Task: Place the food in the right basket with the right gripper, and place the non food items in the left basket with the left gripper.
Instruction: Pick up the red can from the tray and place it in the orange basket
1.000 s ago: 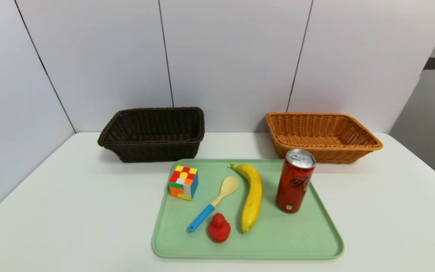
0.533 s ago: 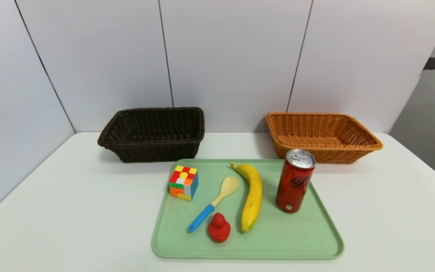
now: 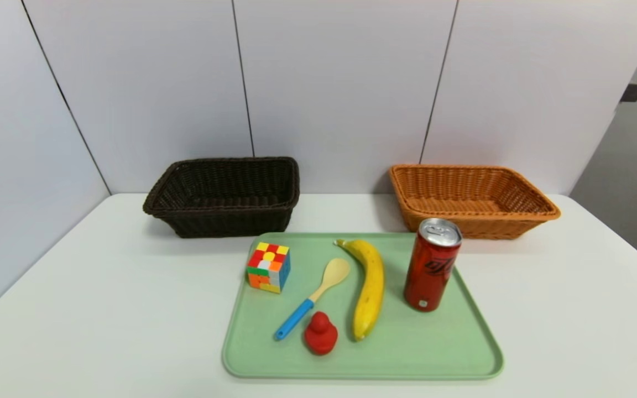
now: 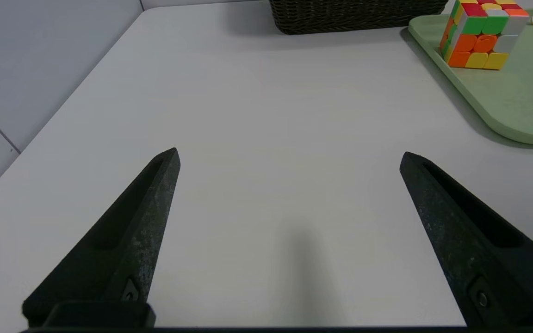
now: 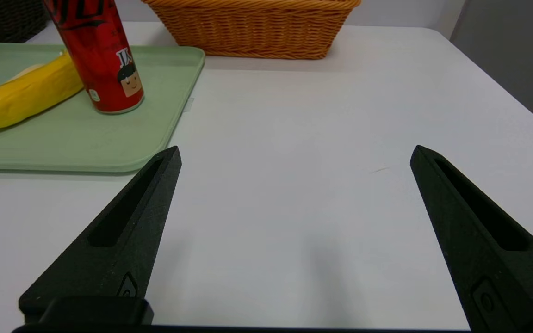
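Observation:
On a green tray lie a yellow banana, an upright red drink can, a multicoloured puzzle cube, a red rubber duck and a spoon with pale bowl and blue handle. Behind the tray stand the dark brown left basket and the orange-tan right basket, both empty. My left gripper hovers open over bare table left of the tray, the cube ahead. My right gripper is open over bare table right of the tray, near the can and banana. Neither arm shows in the head view.
The white table has grey wall panels behind and at its left. Its right edge drops off near the orange-tan basket. The tray's rim lies close to my right gripper's inner finger.

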Robot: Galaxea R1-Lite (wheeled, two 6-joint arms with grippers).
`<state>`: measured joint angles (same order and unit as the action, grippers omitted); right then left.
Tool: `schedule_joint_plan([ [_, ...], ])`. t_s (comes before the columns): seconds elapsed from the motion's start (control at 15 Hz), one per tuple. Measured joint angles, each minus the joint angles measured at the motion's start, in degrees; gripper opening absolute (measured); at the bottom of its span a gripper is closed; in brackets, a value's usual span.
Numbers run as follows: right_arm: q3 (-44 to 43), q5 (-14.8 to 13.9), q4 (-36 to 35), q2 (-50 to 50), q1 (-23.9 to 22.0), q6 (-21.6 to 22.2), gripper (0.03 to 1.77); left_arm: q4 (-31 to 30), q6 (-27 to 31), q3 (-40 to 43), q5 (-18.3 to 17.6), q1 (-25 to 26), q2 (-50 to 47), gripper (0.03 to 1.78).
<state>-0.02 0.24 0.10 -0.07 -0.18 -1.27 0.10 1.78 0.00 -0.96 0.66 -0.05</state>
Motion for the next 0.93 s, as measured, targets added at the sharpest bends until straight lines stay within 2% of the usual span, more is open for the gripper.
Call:
schedule_joint_plan([
  [0.47, 0.0, 0.1, -0.2, 0.0, 0.0, -0.5, 1.71, -0.1, 0.8, 0.0, 0.2, 0.0, 0.0, 1.69],
  [0.67, 0.0, -0.4, 0.0, 0.0, 0.0, 0.0, 1.71, 0.2, -1.0, 0.0, 1.1, 0.0, 0.0, 1.69],
  [0.93, -1.9, -0.1, 0.0, 0.0, 0.0, 0.8, 1.71, 0.5, 0.8, -1.2, 0.8, 0.0, 0.0, 1.69],
])
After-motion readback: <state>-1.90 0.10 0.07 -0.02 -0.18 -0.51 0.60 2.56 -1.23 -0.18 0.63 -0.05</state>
